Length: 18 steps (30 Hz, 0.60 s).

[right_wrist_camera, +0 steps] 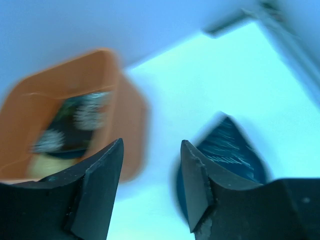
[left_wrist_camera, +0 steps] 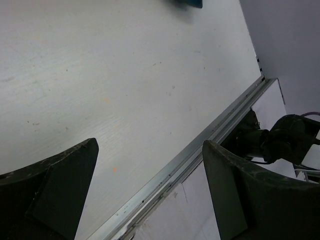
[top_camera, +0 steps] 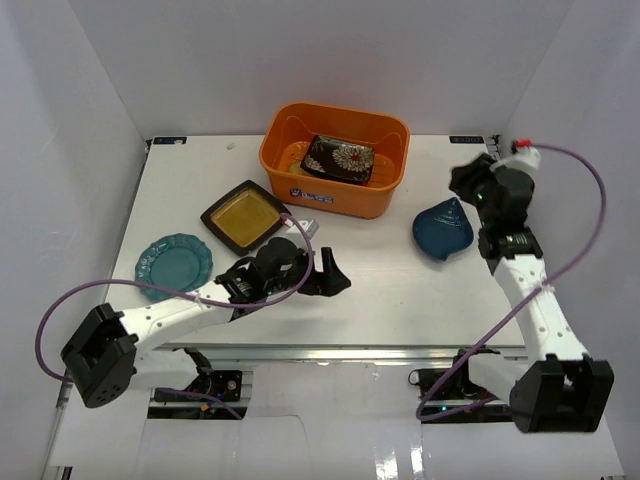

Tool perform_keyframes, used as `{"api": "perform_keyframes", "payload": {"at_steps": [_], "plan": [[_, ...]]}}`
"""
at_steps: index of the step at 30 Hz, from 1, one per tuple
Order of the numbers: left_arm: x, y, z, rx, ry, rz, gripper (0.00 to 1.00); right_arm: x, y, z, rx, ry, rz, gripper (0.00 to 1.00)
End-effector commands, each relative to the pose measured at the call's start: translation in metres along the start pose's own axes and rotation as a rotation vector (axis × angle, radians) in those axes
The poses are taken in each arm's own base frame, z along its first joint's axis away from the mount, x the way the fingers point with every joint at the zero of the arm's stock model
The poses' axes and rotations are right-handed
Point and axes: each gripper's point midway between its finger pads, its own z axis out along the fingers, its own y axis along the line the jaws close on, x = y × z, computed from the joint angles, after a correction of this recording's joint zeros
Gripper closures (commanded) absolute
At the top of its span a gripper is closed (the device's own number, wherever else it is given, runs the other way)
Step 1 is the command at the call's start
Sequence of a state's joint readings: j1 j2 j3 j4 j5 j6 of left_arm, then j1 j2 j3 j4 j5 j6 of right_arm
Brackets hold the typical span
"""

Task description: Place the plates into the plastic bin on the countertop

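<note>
Nearest the lens, left wrist view: left gripper (left_wrist_camera: 150, 150), fingers spread wide with nothing between them, poised above bare countertop (left_wrist_camera: 100, 75) beside the metal front rail (left_wrist_camera: 200, 145); presumably parked mid-table, clear of the other arm's path.

Right wrist view, blurred: right gripper (right_wrist_camera: 151, 145), partly parted and empty, aimed between plastic bin (right_wrist_camera: 129, 112) and dark blue plate (right_wrist_camera: 230, 145); judged to be lining up on that plate.

Overhead: dark blue plate just right of the bin, shell-shaped, long axis near-to-far, pointed end toward the right gripper. Bin at far middle, long axis left-to-right, label facing near.

Inside: black floral plate (top_camera: 338, 158), tilted, apparently propped on a yellow plate (top_camera: 293, 154).

Outside, left of the bin: amber plate (top_camera: 245, 215) set corner-on, teal round plate (top_camera: 173, 265).
</note>
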<state>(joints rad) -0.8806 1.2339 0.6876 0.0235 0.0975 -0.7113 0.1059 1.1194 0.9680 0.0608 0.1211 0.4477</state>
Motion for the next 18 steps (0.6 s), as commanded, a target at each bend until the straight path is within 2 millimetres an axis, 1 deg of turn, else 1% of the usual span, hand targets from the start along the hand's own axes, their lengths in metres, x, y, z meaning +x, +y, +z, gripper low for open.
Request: {"api": "perform_keyframes", "payload": {"at_steps": [1, 2, 3, 4, 5, 6, 7, 8, 9, 10, 11, 13, 14, 15, 16, 17, 18], "plan": [[-0.049, -0.029, -0.03, 0.059, -0.179, 0.107, 0.03, 0.05, -0.1, -0.019, 0.249, 0.001, 0.142, 0.43], [-0.048, -0.026, -0.037, 0.04, -0.174, 0.122, 0.02, 0.05, -0.114, -0.029, 0.285, -0.026, 0.157, 0.35], [-0.049, -0.026, -0.044, 0.036, -0.178, 0.14, 0.02, 0.056, -0.127, -0.034, 0.314, -0.023, 0.177, 0.33], [-0.059, -0.027, -0.058, 0.025, -0.225, 0.164, 0.02, 0.06, -0.149, -0.041, 0.364, -0.025, 0.197, 0.32], [-0.06, -0.02, -0.065, -0.012, -0.233, 0.175, 0.02, 0.076, -0.158, -0.046, 0.385, 0.0, 0.213, 0.3], [-0.063, -0.02, -0.072, -0.019, -0.244, 0.187, 0.02, 0.082, -0.169, -0.049, 0.416, 0.003, 0.223, 0.3], [-0.069, -0.022, -0.084, -0.019, -0.273, 0.215, 0.02, 0.087, -0.174, -0.049, 0.427, 0.009, 0.225, 0.3], [-0.068, -0.016, -0.09, -0.053, -0.269, 0.224, 0.02, 0.1, -0.18, -0.048, 0.444, 0.042, 0.226, 0.3], [-0.072, -0.018, -0.098, -0.056, -0.281, 0.236, 0.02, 0.107, -0.183, -0.046, 0.447, 0.065, 0.219, 0.3], [-0.078, -0.021, -0.109, -0.048, -0.307, 0.248, 0.02, 0.113, -0.186, -0.044, 0.448, 0.084, 0.221, 0.3], [-0.077, -0.016, -0.116, -0.076, -0.303, 0.275, 0.02, 0.127, -0.189, -0.038, 0.449, 0.138, 0.234, 0.3], [-0.083, -0.015, -0.128, -0.091, -0.331, 0.3, 0.02, 0.138, -0.194, -0.033, 0.458, 0.169, 0.249, 0.3], [-0.084, -0.013, -0.139, -0.103, -0.349, 0.32, 0.02, 0.146, -0.198, -0.026, 0.457, 0.182, 0.268, 0.31], [-0.087, -0.005, -0.143, -0.143, -0.372, 0.323, 0.02, 0.151, -0.2, -0.023, 0.451, 0.182, 0.288, 0.32], [-0.086, 0.001, -0.147, -0.163, -0.383, 0.324, 0.02, 0.154, -0.2, -0.018, 0.442, 0.177, 0.309, 0.33], [-0.087, 0.003, -0.153, -0.168, -0.404, 0.327, 0.02, 0.168, -0.204, -0.013, 0.447, 0.22, 0.332, 0.37], [-0.082, 0.012, -0.151, -0.192, -0.403, 0.326, 0.02, 0.167, -0.203, -0.006, 0.438, 0.228, 0.347, 0.42]]}}
